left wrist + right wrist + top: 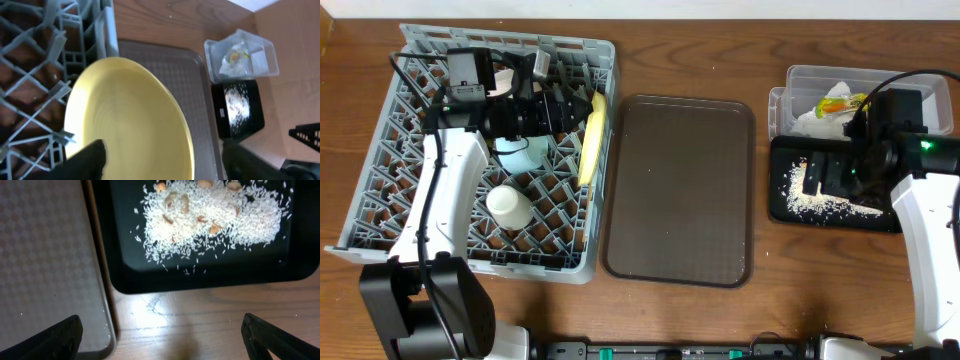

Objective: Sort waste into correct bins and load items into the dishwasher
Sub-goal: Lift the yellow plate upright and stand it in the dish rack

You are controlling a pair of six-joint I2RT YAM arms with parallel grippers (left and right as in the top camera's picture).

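The yellow plate (590, 135) stands on edge at the right side of the grey dish rack (460, 262). My left gripper (558, 108) is open, with one finger on each side of the plate (130, 120), which fills the left wrist view (165, 162). A light blue bowl (525, 152) and a small white cup (508, 206) sit in the rack. My right gripper (825, 178) is open and empty over the black tray (780, 210) holding rice scraps (815, 200). The clear tub (800, 75) holds the wrapper (840, 103) and tissue (810, 122). I cannot make out the chopsticks.
The brown serving tray (680, 190) lies bare between the rack and the bins. In the right wrist view its edge (45, 255) lies beside the black tray (125, 275) with rice (215, 215), and my open fingers (165, 337) are over the brown tray and bare wood.
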